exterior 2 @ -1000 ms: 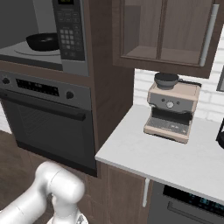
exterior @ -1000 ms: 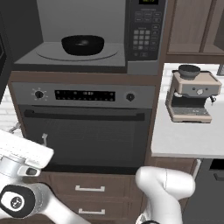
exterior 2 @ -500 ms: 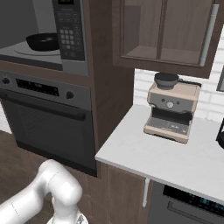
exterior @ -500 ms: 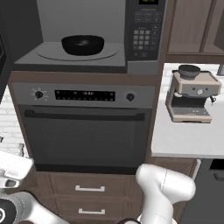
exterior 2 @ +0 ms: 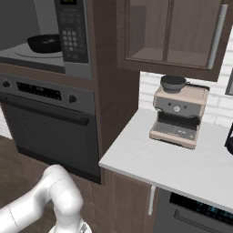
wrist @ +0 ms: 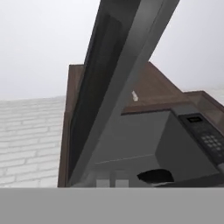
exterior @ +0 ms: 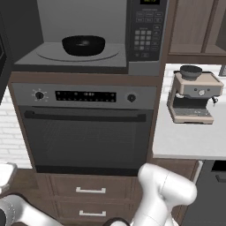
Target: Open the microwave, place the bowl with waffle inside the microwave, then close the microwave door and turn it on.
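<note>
— While the pincer (wrist: pixel 112 183) is sitting pressed together, pinching nothing I can see, where is the bowl with waffle (exterior: pixel 84 45) lying?

— It is resting on the turntable (exterior: pixel 48 54) inside the microwave (exterior: pixel 145 67), right of the pincer and farther off.

— And the microwave door (wrist: pixel 118 87)?

— It is standing swung out on the left, edge-on, its long side rising just past the pincer. I judge closing is calling for a push rightward.

— What is differing from a second ago?

— Then the pincer was spread, and the arm is showing lower in the left base view. The bowl is staying put.
</note>
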### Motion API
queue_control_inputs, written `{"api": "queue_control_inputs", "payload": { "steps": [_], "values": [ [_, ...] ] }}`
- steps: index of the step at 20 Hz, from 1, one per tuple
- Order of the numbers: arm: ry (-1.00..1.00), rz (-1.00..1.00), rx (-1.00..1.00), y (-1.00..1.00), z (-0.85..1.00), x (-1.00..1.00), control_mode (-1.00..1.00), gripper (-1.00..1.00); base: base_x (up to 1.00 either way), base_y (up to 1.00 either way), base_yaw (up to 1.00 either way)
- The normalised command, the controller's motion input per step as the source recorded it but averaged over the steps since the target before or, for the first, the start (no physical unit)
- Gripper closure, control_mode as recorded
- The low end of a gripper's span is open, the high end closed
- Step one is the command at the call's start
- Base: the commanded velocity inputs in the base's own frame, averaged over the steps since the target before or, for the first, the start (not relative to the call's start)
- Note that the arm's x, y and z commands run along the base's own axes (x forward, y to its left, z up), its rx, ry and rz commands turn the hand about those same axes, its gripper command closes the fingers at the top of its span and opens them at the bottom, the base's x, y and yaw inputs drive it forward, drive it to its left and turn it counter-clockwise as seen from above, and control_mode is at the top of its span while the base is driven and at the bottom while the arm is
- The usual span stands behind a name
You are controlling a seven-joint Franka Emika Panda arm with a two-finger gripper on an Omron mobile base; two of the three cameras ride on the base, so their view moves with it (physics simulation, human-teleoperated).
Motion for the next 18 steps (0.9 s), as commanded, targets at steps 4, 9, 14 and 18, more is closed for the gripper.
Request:
{"api": "queue_control_inputs", "payload": {
  "steps": [4,9,14,18],
  "values": [
    [0.00,0.00,-0.27,0.38,0.00,0.00,-1.00,1.00,0.00,0.00,0.00],
    [0.00,0.00,-0.17,0.23,0.00,0.00,-1.00,1.00,0.00,0.00,0.00],
    [0.00,0.00,-0.04,0.03,0.06,0.00,-1.00,1.00,0.00,0.00,0.00],
    [-0.01,0.00,0.00,0.00,0.29,0.00,-1.00,1.00,0.00,0.00,0.00]
  ]
}}
